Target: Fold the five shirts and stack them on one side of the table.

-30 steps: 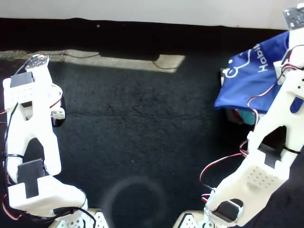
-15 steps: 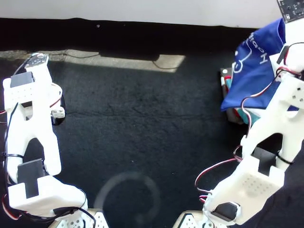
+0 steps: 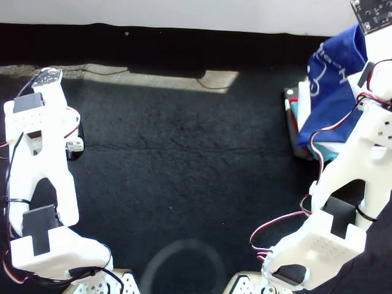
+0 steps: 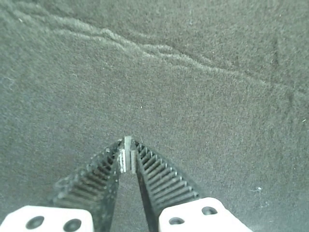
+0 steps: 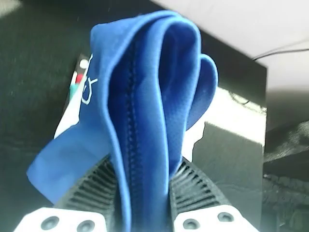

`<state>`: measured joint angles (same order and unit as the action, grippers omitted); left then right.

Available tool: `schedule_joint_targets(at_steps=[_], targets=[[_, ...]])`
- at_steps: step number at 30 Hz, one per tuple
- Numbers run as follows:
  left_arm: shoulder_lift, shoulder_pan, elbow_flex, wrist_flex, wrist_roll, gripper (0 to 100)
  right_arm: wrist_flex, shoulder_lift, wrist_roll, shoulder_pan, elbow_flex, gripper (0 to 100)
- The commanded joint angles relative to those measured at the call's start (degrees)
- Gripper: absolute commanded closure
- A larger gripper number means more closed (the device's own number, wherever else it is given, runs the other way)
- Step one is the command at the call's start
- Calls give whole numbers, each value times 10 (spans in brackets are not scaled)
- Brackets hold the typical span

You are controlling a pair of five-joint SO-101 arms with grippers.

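Fingers of your right gripper [image 5: 145,166] clamp the bunched blue shirt [image 5: 145,87]. Your left gripper [image 4: 127,145] is pressed together, empty, over the black mat [image 4: 193,72]. From above, the shirt hangs over the pile [image 3: 300,116] at the table's right side. This looks like pickup of 1 shirt; next, spread it on open mat.

A black cloth [image 3: 184,159] is spread wide, its nap fuzzy. 1 long crease [image 4: 159,48] wanders across it in the left wrist view. Along the far side lies a pale strip of light [image 3: 153,78], with a thin wire [image 3: 207,86] curling at its end. Behind that runs a white wall [image 3: 184,11]. Near the front, 1 faint ring mark [image 3: 182,241] shows on the cloth. In the right wrist view a dark cable [image 5: 285,47] crosses a pale surface [image 5: 285,70].
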<state>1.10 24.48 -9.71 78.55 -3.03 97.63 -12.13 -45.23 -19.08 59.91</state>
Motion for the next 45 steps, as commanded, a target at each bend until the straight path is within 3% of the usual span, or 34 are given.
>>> schedule_joint_targets(at_steps=[1,8,13,21,30,32,34,38,42,45], targets=[[-28,-7,2,-5,-3,990,-35,-29,-11,-26,-23,993],[-26,-7,2,-5,-3,990,-187,-153,-13,-96,-22,993],[-27,-7,2,-5,-3,990,-212,-204,-13,-104,-22,989],[-28,-7,2,-2,-3,990,-241,-214,-8,-99,-22,759],[-28,-7,2,-2,-3,990,-252,-213,175,-91,70,764],[-28,-7,2,-3,-3,990,-211,-213,178,-82,76,841],[-28,-7,2,-4,-3,990,-176,-216,178,-68,75,994],[-28,-7,2,-5,-3,990,-123,-218,181,-4,70,947],[-27,-7,2,-5,-3,990,-146,-259,181,77,70,947],[-28,-7,2,-4,-3,990,-175,-325,181,95,74,947]])
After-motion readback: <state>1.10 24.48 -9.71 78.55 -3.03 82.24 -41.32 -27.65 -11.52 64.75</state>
